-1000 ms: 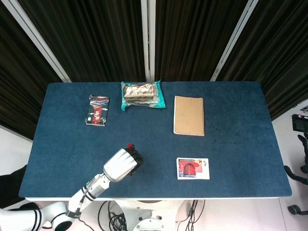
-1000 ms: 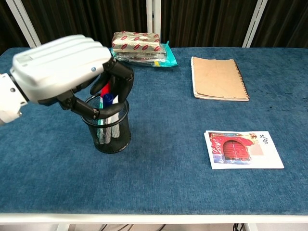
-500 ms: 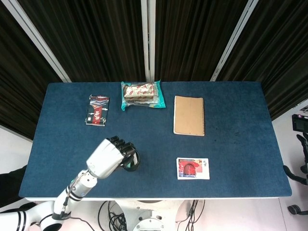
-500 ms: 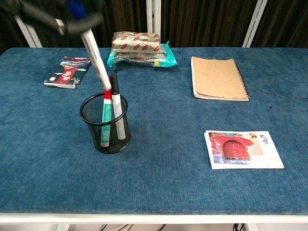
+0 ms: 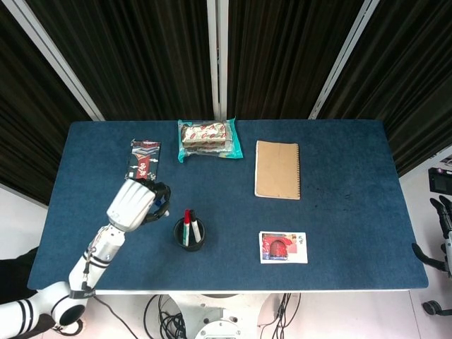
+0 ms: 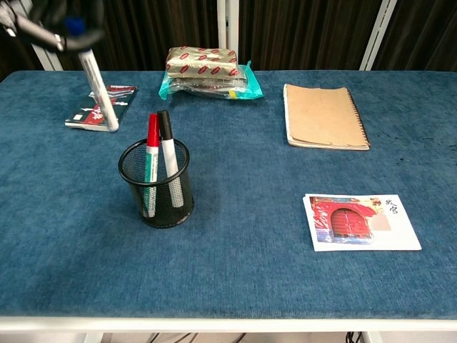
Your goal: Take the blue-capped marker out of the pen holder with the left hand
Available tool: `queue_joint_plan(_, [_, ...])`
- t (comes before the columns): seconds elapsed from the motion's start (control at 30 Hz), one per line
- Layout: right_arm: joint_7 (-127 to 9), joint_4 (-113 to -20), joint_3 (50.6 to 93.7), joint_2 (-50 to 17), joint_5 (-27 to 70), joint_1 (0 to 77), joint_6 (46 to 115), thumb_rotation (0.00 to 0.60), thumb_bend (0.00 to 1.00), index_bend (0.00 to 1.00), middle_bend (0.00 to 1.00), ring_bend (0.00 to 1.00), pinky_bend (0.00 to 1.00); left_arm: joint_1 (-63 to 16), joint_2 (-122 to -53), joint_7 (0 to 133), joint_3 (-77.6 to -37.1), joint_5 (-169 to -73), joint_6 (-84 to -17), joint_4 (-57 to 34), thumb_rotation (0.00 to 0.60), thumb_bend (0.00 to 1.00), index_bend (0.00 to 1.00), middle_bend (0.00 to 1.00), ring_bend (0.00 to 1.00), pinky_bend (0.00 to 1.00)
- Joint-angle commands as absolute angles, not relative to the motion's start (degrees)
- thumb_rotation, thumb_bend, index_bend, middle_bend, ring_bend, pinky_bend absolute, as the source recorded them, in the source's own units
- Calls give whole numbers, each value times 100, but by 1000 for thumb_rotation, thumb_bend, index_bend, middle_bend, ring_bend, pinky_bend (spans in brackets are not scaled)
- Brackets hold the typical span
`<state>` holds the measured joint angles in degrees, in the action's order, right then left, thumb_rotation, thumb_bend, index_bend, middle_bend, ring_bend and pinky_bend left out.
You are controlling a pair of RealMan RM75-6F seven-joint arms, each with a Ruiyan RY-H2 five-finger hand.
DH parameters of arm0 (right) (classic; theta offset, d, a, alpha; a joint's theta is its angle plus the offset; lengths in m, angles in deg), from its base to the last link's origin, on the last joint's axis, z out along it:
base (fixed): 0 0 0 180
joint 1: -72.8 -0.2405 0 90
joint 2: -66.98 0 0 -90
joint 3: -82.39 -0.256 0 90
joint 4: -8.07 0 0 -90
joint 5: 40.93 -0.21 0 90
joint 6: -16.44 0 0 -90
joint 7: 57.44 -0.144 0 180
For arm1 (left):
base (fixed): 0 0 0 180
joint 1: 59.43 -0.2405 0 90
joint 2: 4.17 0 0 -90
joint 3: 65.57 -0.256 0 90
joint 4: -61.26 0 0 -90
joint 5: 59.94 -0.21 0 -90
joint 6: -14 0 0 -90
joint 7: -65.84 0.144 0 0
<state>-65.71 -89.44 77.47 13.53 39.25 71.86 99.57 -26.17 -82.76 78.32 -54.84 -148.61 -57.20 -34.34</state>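
Note:
My left hand (image 5: 135, 201) grips the blue-capped marker (image 6: 97, 87), held up clear of and to the left of the black mesh pen holder (image 6: 157, 183). In the chest view only the dark fingers (image 6: 53, 20) show at the top left corner, with the white barrel hanging down and tilted. A red-capped marker (image 6: 151, 146) and a black-capped marker (image 6: 167, 151) still stand in the pen holder (image 5: 189, 234). My right hand is outside the chest view but shows at the right edge of the head view.
A dark booklet (image 6: 101, 107) lies behind the held marker. A wrapped snack pack (image 6: 207, 71) sits at the back, a brown spiral notebook (image 6: 323, 116) to the right, and a red picture card (image 6: 360, 221) at front right.
The left hand has lifted the blue-capped marker fully out of the holder and carried it left and back. The two other markers stay in the holder.

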Motion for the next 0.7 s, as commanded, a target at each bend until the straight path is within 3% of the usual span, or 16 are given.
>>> queue_joint_plan(0.03, [-6576,-8934,7741,1353,3899,7182,9939,600,189,0,0,0,0,-2460,-8597,7589,-5535,-14428,-5280,-2919,600,394,628,630,701,751])
queue_joint_plan(0.2, [-6618,-8888,7733,1353,3843,7172,9885,600,189,0,0,0,0,-2397,-8883,7295,-5541,-14285,-5182,-2432,600,358,564,571,624,680])
queue_joint_plan(0.33, [-6657,-8848,7729,1347,3814,7161,9843,600,190,0,0,0,0,-2372,-8924,7093,-5624,-14436,-5221,-2155,600,304,162,269,277,425])
queue_joint_plan(0.4, [-6663,-8835,7727,1339,3812,7155,9834,600,190,0,0,0,0,-2386,-8865,7000,-5629,-14431,-5237,-2208,600,274,47,131,118,293])
queue_joint_plan(0.5, [-6653,-8831,7725,1324,3819,7147,9830,600,189,0,0,0,0,-2445,-8771,6997,-5616,-14480,-5411,-2274,600,229,10,41,12,191])
queue_joint_plan(0.7, [-6601,-8892,7719,1313,3874,7156,9906,600,189,0,0,0,0,-2747,-8257,7606,-5643,-14562,-5927,-2727,600,206,25,40,0,174])
